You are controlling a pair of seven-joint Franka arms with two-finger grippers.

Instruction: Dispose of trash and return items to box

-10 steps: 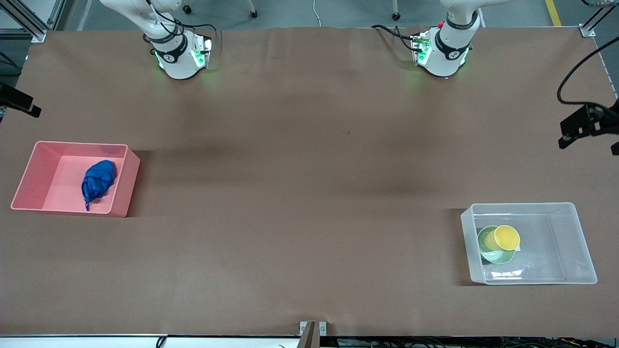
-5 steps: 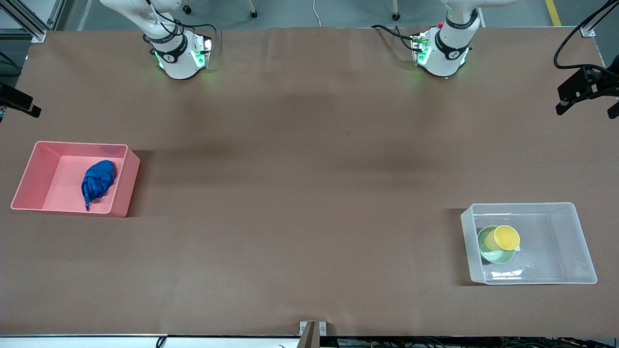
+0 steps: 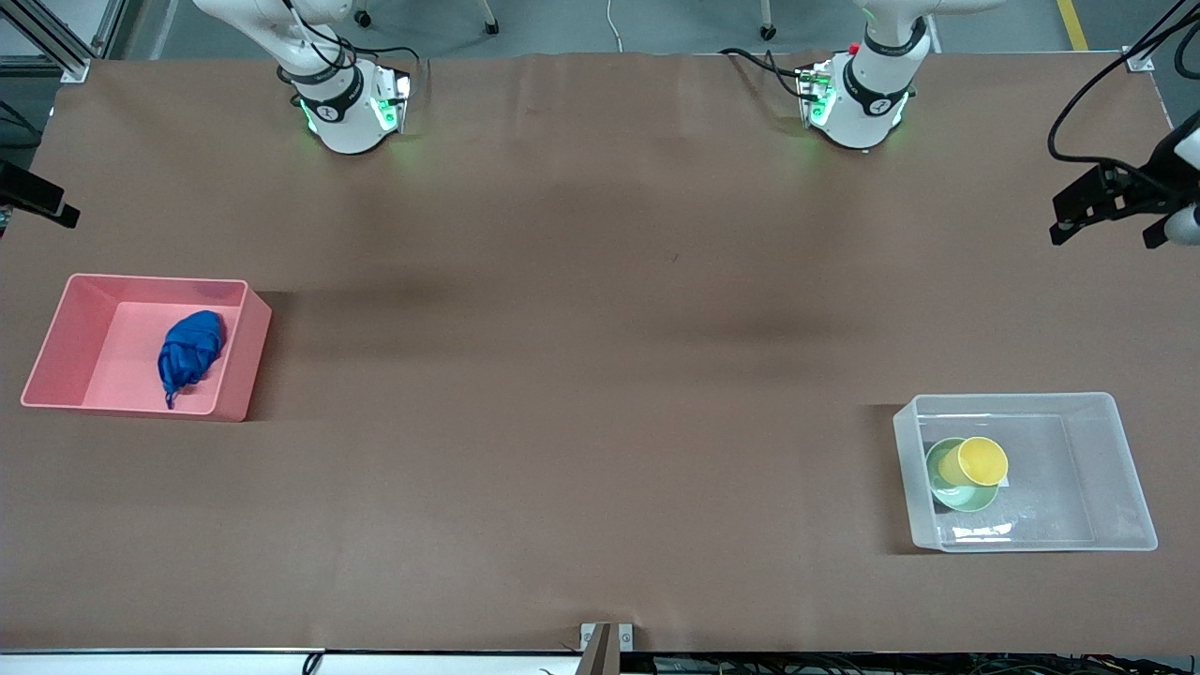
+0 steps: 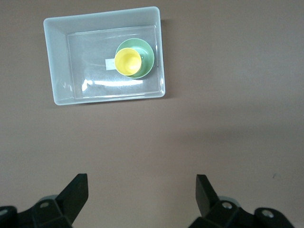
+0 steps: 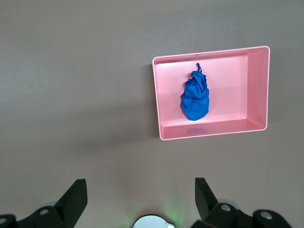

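Bright blue trash (image 3: 190, 353) in opaque pink bin (image 3: 56, 342). Yellow cup (image 3: 981, 460) on pale mint-green bowl (image 3: 966, 498), inside clear see-through box (image 3: 1125, 487) with white label. Plain brown table (image 3: 581, 375). Black gripper fingers (image 4: 76, 192), white arm bases lit green.

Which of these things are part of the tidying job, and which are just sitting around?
Part of the job:
- blue trash wad, in the pink bin
- yellow cup, in the green bowl
- clear box, holding both

Just there:
- brown table cover
- left gripper and right gripper, open, holding nothing
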